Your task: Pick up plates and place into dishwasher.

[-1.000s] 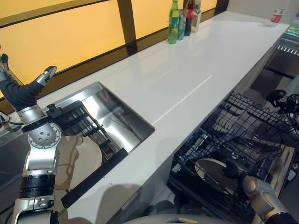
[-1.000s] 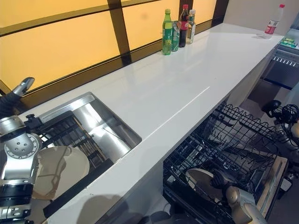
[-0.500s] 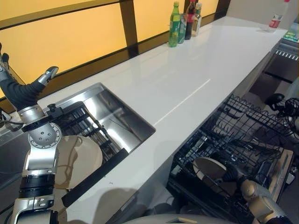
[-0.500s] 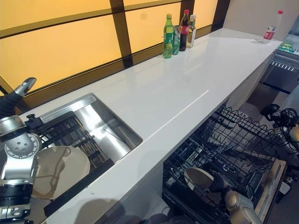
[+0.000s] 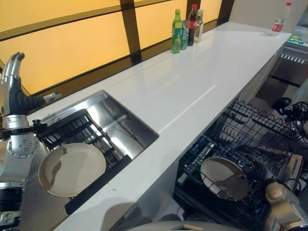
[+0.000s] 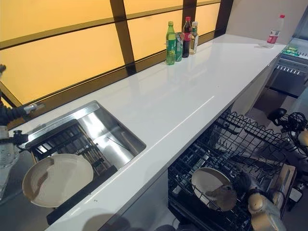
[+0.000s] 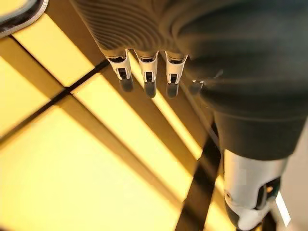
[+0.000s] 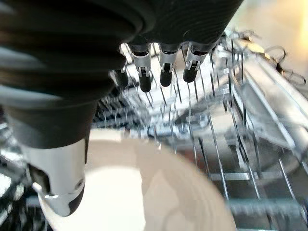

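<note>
Ceramic: round beige plate (image 5: 224,178) in black wire dishwasher rack (image 5: 250,144), stiff, slick, breakable; best pinched at rim.
Right hand (image 8: 72,86): my fingers (image 8: 166,72) straight, holding nothing.
Left hand (image 5: 12,84): raised, fingers loose, empty.
Sink: second beige plate (image 5: 72,168) waits.

— What is the sink (image 5: 126,126) at the left of the frame made of?
— Brushed steel, shiny, with a black wire rack (image 5: 77,132) in it. The plate (image 5: 72,168) at lower left looks like glazed cream ceramic with the arm's shadow on it.
— And the counter (image 5: 192,67) through the middle?
— Smooth glossy white, mirroring the amber panels (image 5: 72,43).
— Lower right?
— A dark coated-wire dishwasher rack (image 6: 240,144) around a second glossy plate (image 6: 208,180). The bottles (image 6: 171,36) at the top look like clear or tinted plastic.
</note>
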You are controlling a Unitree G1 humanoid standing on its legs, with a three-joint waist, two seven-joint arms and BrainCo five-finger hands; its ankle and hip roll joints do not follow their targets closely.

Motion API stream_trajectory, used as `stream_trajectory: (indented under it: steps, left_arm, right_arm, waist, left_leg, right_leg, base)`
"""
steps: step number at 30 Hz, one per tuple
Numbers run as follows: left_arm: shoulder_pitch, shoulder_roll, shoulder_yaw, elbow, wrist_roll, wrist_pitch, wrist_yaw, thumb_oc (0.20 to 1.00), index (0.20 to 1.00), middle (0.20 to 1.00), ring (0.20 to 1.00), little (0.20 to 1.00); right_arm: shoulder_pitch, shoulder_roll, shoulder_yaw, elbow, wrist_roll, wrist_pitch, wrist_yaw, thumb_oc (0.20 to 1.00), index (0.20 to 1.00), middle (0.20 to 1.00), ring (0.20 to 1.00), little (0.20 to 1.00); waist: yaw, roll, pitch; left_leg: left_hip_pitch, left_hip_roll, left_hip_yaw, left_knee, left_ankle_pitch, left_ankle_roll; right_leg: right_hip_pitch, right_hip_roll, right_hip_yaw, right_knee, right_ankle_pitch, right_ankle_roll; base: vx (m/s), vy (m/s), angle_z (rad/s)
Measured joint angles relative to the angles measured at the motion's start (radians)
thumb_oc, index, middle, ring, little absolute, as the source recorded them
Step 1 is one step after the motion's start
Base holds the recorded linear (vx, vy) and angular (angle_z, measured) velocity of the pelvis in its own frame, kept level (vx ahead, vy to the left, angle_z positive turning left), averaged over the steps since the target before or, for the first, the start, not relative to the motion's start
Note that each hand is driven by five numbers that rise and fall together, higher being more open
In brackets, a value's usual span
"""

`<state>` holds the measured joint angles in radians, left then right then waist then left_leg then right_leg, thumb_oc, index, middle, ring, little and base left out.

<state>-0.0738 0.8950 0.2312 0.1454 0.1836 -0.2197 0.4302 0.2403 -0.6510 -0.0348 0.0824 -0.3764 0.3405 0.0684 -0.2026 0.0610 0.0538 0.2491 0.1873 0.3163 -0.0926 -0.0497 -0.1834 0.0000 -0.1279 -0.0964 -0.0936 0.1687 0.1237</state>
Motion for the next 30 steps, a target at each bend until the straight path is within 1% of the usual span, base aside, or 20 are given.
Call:
stream_trajectory:
  steps: [3,7,10,12,15,19,21,25,26,30]
  left_arm:
    - [0.016,0.0,0.001,0.005,-0.001,0.017,-0.016,1.0,1.0,1.0,1.0,1.0]
    - [0.039,0.0,0.001,0.006,-0.001,0.018,-0.025,1.0,1.0,1.0,1.0,1.0]
    - [0.047,0.0,0.02,0.022,0.001,0.021,-0.039,1.0,1.0,1.0,1.0,1.0]
    - [0.062,0.0,0.045,0.047,0.032,0.042,-0.038,1.0,1.0,1.0,1.0,1.0]
    - [0.116,0.01,0.088,0.091,0.122,0.058,-0.012,1.0,1.0,1.0,1.0,1.0]
    - [0.237,0.012,0.178,0.118,0.187,0.057,0.069,1.0,1.0,1.0,1.0,1.0]
    - [0.287,0.012,0.218,0.118,0.222,0.051,0.11,1.0,1.0,1.0,1.0,1.0]
    - [0.331,0.012,0.266,0.123,0.294,0.034,0.159,1.0,1.0,1.0,1.0,1.0]
    - [0.343,0.012,0.271,0.124,0.316,0.023,0.171,1.0,1.0,1.0,1.0,1.0]
    - [0.404,0.012,0.28,0.123,0.398,-0.041,0.198,1.0,1.0,1.0,1.0,1.0]
  right_arm:
    - [-0.002,-0.022,-0.034,-0.007,0.016,0.002,0.0,1.0,1.0,1.0,1.0,1.0]
    - [-0.004,-0.032,-0.051,-0.039,0.018,0.008,-0.002,1.0,1.0,1.0,1.0,1.0]
    - [-0.013,-0.033,-0.065,-0.049,0.027,0.008,-0.011,1.0,1.0,1.0,1.0,1.0]
    - [-0.016,-0.038,-0.094,-0.063,0.036,0.009,-0.016,1.0,1.0,1.0,1.0,1.0]
    - [-0.018,-0.067,-0.139,-0.073,0.036,0.014,-0.023,1.0,1.0,1.0,1.0,1.0]
    - [-0.004,-0.088,-0.22,-0.082,0.05,0.016,-0.028,1.0,1.0,1.0,1.0,1.0]
    - [0.013,-0.099,-0.247,-0.082,0.057,0.016,-0.033,1.0,1.0,1.0,1.0,1.0]
    - [0.031,-0.112,-0.288,-0.082,0.078,0.015,-0.058,1.0,1.0,1.0,1.0,1.0]
    - [0.031,-0.112,-0.292,-0.083,0.088,0.013,-0.07,1.0,1.0,1.0,1.0,1.0]
    - [0.036,-0.112,-0.326,-0.084,0.095,0.008,-0.124,1.0,1.0,1.0,1.0,1.0]
  waist:
    - [0.004,0.002,0.001]
    - [0.004,0.008,0.005]
    - [0.004,0.012,0.007]
    - [0.004,0.02,0.012]
    - [-0.001,0.03,0.018]
    - [0.002,0.035,0.021]
    - [0.022,0.033,0.022]
    - [0.04,0.032,0.023]
    - [0.052,0.033,0.023]
    - [0.055,0.034,0.022]
  left_leg:
    - [0.0,0.0,0.0,0.0,0.0,0.0]
    - [-0.001,0.0,0.001,0.001,-0.001,0.002]
    - [0.0,0.0,0.002,0.001,-0.002,0.004]
    - [0.0,0.0,0.003,0.0,-0.003,0.005]
    - [0.0,-0.001,0.007,0.0,-0.003,0.005]
    - [-0.001,0.0,0.007,0.0,-0.003,0.006]
    - [-0.001,-0.001,0.008,0.0,-0.004,0.006]
    - [-0.003,-0.001,0.005,0.0,-0.004,0.006]
    - [-0.004,-0.001,0.004,-0.001,-0.004,0.006]
    - [-0.02,-0.004,-0.014,0.001,-0.001,0.01]
  right_leg:
    - [0.0,0.0,0.001,0.001,0.0,0.0]
    - [-0.001,0.0,0.001,0.0,-0.001,0.001]
    - [-0.001,0.0,0.001,-0.002,-0.002,0.002]
    - [-0.002,0.0,0.001,-0.003,-0.002,0.002]
    - [-0.004,0.0,0.003,-0.003,-0.005,0.004]
    - [-0.005,0.0,0.004,-0.003,-0.007,0.006]
    - [-0.006,0.0,0.003,-0.003,-0.008,0.006]
    - [-0.006,-0.002,0.001,-0.003,-0.008,0.006]
    - [-0.007,-0.003,0.0,-0.002,-0.008,0.006]
    - [-0.014,-0.009,-0.012,-0.002,-0.01,0.008]
  base:
    - [-0.03,0.036,0.0]
    - [0.0,0.0,0.0]
    - [0.0,0.0,0.0]
    - [0.0,0.017,-0.01]
    - [-0.01,0.048,-0.03]
    - [0.0,0.045,0.0]
    - [0.0,0.034,-0.01]
    - [0.0,0.043,0.02]
    - [0.01,0.044,0.03]
    - [0.01,0.041,0.1]
